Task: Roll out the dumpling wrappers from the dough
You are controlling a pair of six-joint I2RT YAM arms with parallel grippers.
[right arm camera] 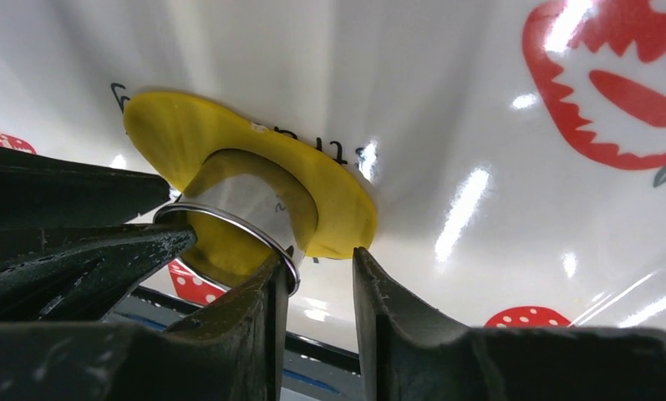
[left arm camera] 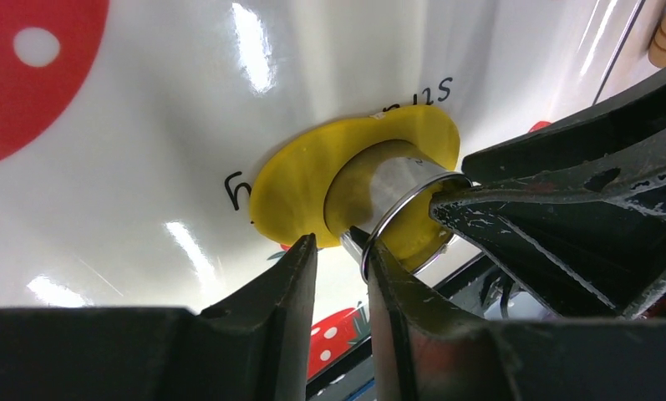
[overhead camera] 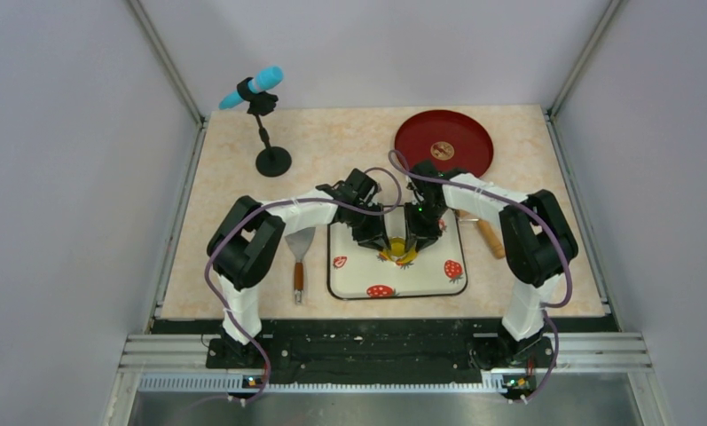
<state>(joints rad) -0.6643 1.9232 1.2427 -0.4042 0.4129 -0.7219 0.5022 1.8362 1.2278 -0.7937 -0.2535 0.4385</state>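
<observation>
The dough, centre frame, looks soft, thin and tear-prone; lift by its outer edge. Left gripper and right gripper stand slightly parted at the metal ring.

- The top external view looks steeply down from above and behind the arms. It is far enough back to take in the whole tabletop, with both bases at its lower edge.
- The left wrist view sits just behind the left gripper, low over the strawberry-print tray and very close to the dough.
- The right wrist view sits likewise behind the right gripper, looking in from the opposite side.
- All three views share the dough and the metal ring. Each wrist view also catches the other gripper.
</observation>
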